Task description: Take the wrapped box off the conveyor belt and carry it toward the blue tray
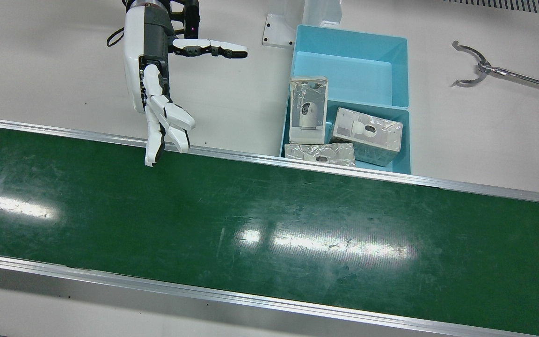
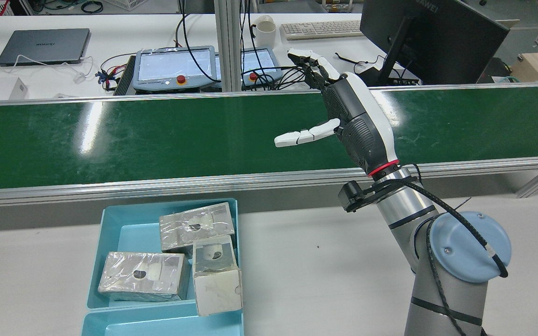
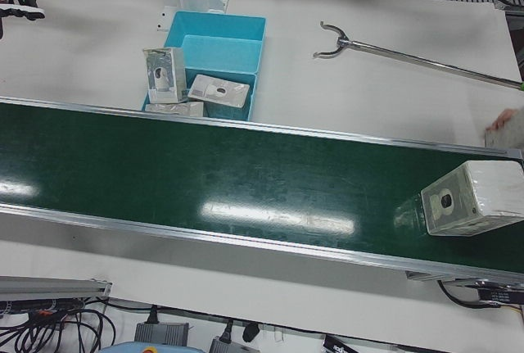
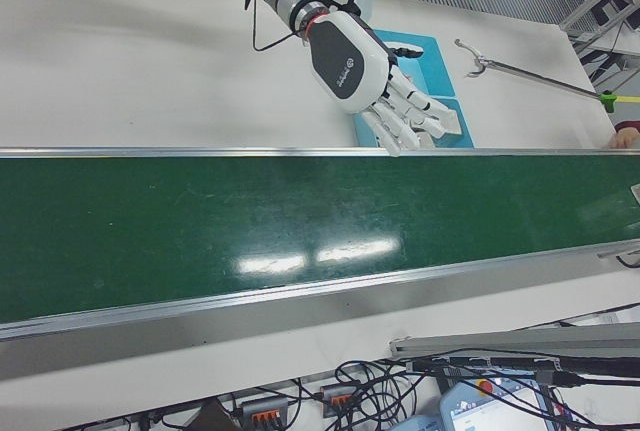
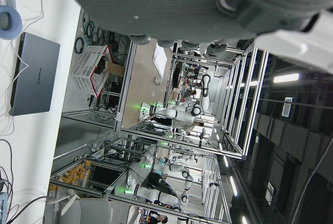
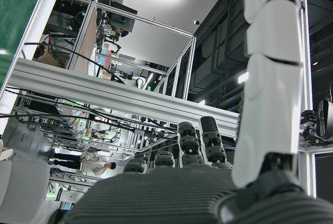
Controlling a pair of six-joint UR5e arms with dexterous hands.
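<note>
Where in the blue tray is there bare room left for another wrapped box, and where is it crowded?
The blue tray's compartment farther from the conveyor belt is bare. The belt-side compartment is crowded: three wrapped boxes fill most of it, one standing on end. The right hand hovers open near the belt's edge, clear of the tray.

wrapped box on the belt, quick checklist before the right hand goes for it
1. Wrapped box on the conveyor belt: ok, at the belt's far end in the left-front view only.
2. Box within reach of the right hand: not ok, the belt below it is bare.
3. Right hand open: ok, fingers spread, nothing held.
4. Blue tray has room: ok, rear compartment bare, front one holds three boxes.
5. Left hand: cannot tell, no view shows its fingers.
</note>
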